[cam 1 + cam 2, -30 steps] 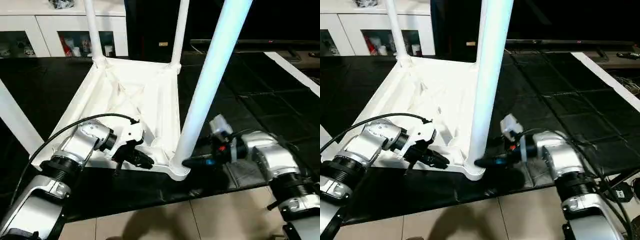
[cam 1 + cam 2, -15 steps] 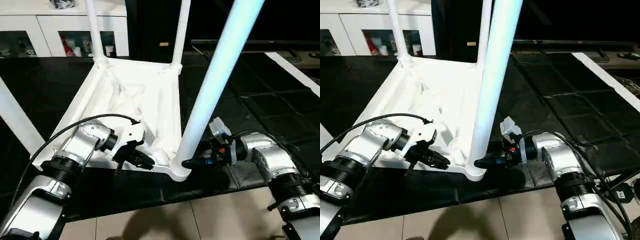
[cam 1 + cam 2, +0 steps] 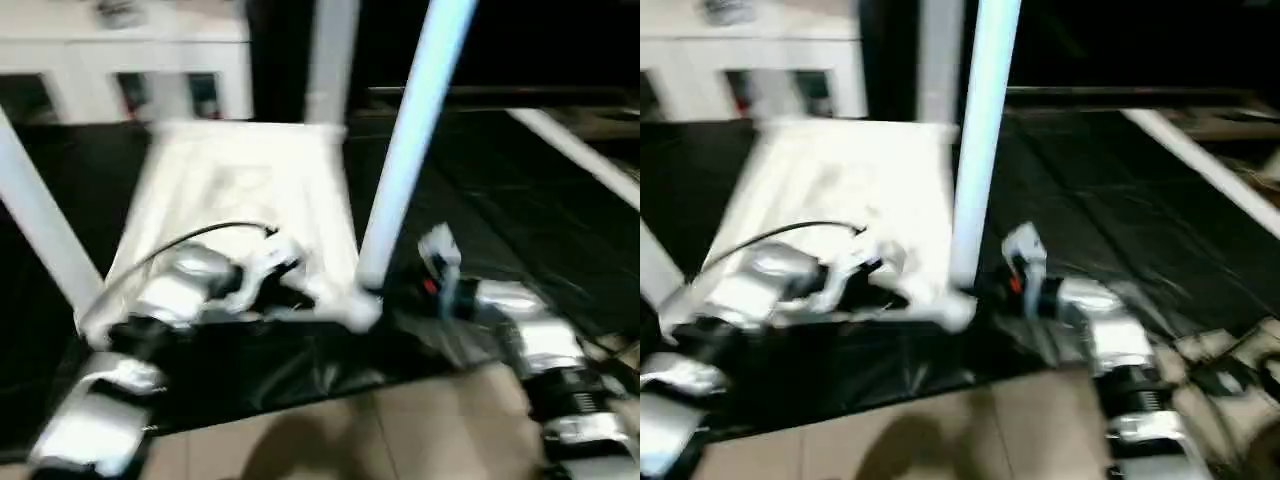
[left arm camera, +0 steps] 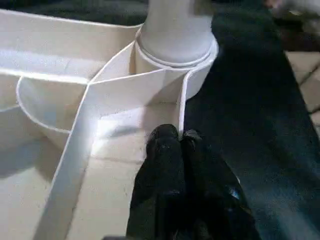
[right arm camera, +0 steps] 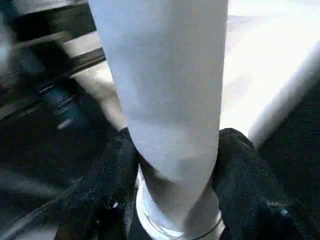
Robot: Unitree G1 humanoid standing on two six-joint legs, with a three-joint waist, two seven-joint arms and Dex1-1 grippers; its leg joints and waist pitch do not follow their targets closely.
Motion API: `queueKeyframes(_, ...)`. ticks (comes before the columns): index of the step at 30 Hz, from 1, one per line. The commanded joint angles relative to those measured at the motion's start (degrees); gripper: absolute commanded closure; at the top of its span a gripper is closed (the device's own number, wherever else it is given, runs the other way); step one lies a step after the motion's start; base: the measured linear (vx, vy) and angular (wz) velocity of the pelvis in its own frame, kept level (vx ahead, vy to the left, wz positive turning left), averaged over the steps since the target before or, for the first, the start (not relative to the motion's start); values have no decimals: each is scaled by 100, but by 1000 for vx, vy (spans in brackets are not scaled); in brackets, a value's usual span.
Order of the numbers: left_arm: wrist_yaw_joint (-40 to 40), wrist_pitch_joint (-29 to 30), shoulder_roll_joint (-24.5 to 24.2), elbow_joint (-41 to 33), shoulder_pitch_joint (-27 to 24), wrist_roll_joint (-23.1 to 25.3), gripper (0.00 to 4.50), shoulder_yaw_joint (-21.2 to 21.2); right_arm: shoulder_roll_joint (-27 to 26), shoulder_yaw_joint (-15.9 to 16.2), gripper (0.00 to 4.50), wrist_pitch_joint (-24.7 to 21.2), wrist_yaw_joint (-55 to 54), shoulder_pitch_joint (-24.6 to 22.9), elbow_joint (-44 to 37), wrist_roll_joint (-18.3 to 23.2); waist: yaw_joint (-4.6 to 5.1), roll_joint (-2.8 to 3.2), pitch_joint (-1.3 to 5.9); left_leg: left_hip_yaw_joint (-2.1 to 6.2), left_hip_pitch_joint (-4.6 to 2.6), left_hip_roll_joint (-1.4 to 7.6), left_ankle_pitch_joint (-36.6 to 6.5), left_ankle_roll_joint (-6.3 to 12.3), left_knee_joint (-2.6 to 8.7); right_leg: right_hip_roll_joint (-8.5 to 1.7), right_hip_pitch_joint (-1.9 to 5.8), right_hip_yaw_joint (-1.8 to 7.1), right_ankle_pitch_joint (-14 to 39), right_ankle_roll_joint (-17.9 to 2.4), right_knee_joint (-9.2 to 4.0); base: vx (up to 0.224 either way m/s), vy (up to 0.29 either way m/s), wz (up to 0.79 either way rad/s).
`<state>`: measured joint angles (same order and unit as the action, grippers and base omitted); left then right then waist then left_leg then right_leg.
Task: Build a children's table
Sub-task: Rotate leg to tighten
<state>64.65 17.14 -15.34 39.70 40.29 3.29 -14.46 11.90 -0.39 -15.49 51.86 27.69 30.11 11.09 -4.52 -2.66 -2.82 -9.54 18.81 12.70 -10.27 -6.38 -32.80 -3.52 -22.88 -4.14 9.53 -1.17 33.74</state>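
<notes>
Two grips on at the near corner: my right gripper [image 5: 170, 165] clamps the near leg [image 5: 165, 85] just above its socket, and the left gripper [image 4: 172, 145], shut, presses the rib of the upside-down tabletop [image 3: 250, 180] on the black mat [image 3: 480, 200]. I judge the plastic light, stiff and slick, so hold legs low; farther legs already stand in their sockets.

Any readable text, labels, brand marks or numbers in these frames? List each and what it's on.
None can be read.
Table top, ribbed underside up: plain white, no marking.
Near leg, standing in its corner socket: plain white, no marking.
Right gripper, fingers either side of that leg: plain black, no print.
Left gripper, fingers together at a rib of the top: plain black, no print.
Cabinet behind: items inside too blurred to read.
</notes>
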Motion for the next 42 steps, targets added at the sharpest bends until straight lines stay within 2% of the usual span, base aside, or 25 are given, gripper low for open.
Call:
queueKeyframes(1,-347,126,664,-58,182,-220,450,-164,-586,498,255,-411,-347,107,175,-102,38,3,274,22,39,-52,-1820,10,364,-386,223,88,3746,-163,-663,0,0,0)
queueKeyframes(2,-560,214,801,-17,229,-236,450,-107,-724,441,256,-537,-626,165,195,-118,105,19,290,46,40,-46,-1913,48,368,-396,234,56,3679,-183,-681,0,0,0)
queueKeyframes(4,-1199,381,1161,85,338,-270,450,92,-1026,321,256,-727,-1366,318,305,-209,163,39,291,57,57,-32,-1909,66,382,-390,238,38,3421,-288,-680,0,0,0)
queueKeyframes(5,-1382,410,1255,115,370,-282,450,156,-1085,317,256,-733,-1494,358,339,-241,173,47,285,68,23,-35,-2093,98,371,-401,226,-16,3455,-300,-717,0,0,0)
queueKeyframes(7,-1586,430,1362,157,411,-288,450,243,-1141,334,256,-743,-1671,399,377,-318,202,18,278,67,17,-51,-2216,138,355,-402,221,-79,3510,-247,-739,-8,25,-5)
queueKeyframes(8,-1753,403,1464,203,458,-273,450,302,-1180,393,256,-664,-1798,459,437,-435,213,34,300,69,-19,-52,-2242,161,348,-429,199,-80,3428,-254,-747,0,0,0)
queueKeyframes(9,-1774,392,1476,205,464,-246,450,307,-1199,390,256,-633,-1859,462,426,-467,221,21,305,70,-19,-42,-2216,181,356,-434,199,-66,3330,-292,-735,0,0,0)
queueKeyframes(10,-1735,380,1456,190,462,-215,450,292,-1201,406,256,-580,-1876,459,401,-503,226,24,305,76,18,-27,-2154,222,383,-433,220,-43,3124,-369,-699,0,0,0)
queueKeyframes(11,-1704,377,1440,177,457,-209,450,280,-1190,425,201,-559,-1861,454,389,-520,230,24,309,71,36,-14,-2097,245,398,-437,231,-18,2939,-437,-674,0,0,0)
queueKeyframes(13,-1685,394,1423,154,448,-199,450,266,-1180,460,186,-541,-1848,440,357,-552,223,19,315,58,39,-9,-2007,258,401,-437,230,13,2742,-527,-641,0,0,0)
queueKeyframes(14,-1577,385,1337,83,407,-165,450,211,-1175,452,179,-554,-1801,412,284,-519,215,12,321,49,61,4,-1834,269,415,-444,255,53,2433,-667,-583,0,0,0)
queueKeyframes(16,-1386,328,1180,-3,335,-112,450,163,-1133,447,153,-507,-1685,357,182,-526,207,20,332,34,72,12,-1669,278,419,-444,275,77,2158,-769,-545,0,0,0)
queueKeyframes(20,-1209,291,994,-72,259,-99,450,151,-1034,365,129,-451,-1535,294,105,-413,181,16,347,-12,65,8,-1465,323,398,-457,273,108,2085,-874,-534,0,0,0)
queueKeyframes(21,-1039,318,828,-128,202,-109,450,153,-897,297,101,-391,-1258,250,21,-294,167,37,350,-12,66,6,-1429,317,395,-460,272,113,2067,-879,-527,0,0,0)
queueKeyframes(24,-668,320,539,-228,102,-163,450,149,-521,275,91,-340,-498,112,-222,-108,127,20,347,-31,91,0,-1358,381,377,-457,286,125,2044,-867,-515,0,0,0)
queueKeyframes(25,-613,309,504,-237,91,-167,450,142,-477,259,73,-351,-422,100,-245,-79,91,30,373,-28,98,11,-1188,424,374,-457,318,130,1846,-902,-481,0,0,0)
queueKeyframes(26,-511,262,436,-249,71,-163,450,119,-392,242,73,-335,-276,81,-275,-40,71,20,370,-31,93,25,-1062,437,375,-450,301,130,1654,-980,-454,0,0,0)
queueKeyframes(27,-324,155,336,-279,34,-166,450,76,-250,247,50,-280,-59,56,-301,-25,75,9,374,-39,102,24,-1014,434,372,-437,308,128,1577,-1011,-442,0,0,0)
queueKeyframes(28,-324,155,336,-279,34,-166,450,76,-250,247,45,-280,-59,56,-301,-25,60,23,372,-43,100,28,-968,418,372,-431,307,127,1488,-1049,-430,0,0,0)
queueKeyframes(29,56,-27,135,-287,-15,-147,450,-28,23,238,42,-185,258,72,-257,-43,58,-8,368,-44,93,37,-980,409,374,-432,304,124,1477,-1079,-419,0,0,0)
queueKeyframes(32,576,-238,-98,-281,-66,-149,450,-138,325,250,8,-77,726,77,-275,-6,48,20,367,-41,77,49,-1017,391,380,-434,303,127,1427,-1128,-408,0,0,0)
queueKeyframes(34,1045,-461,-330,-290,-83,-160,450,-238,597,251,2,-46,1174,113,-314,84,25,56,370,-57,29,67,-1089,402,373,-436,275,144,1316,-1214,-405,0,0,0)
queueKeyframes(37,1465,-573,-495,-371,-109,-242,450,-309,781,281,0,-35,1514,164,-293,135,-72,66,371,-85,20,81,-1031,356,369,-416,279,148,1069,-1320,-348,0,0,0)
queueKeyframes(39,1851,-645,-672,-492,-141,-294,450,-419,978,367,0,9,2029,190,-310,214,-109,85,381,-91,30,79,-1042,343,360,-415,292,140,981,-1362,-320,0,0,0)
queueKeyframes(42,2150,-742,-812,-553,-153,-309,450,-528,1133,469,0,65,2463,220,-280,247,-144,72,387,-92,51,85,-969,381,351,-424,307,143,863,-1395,-296,0,0,0)
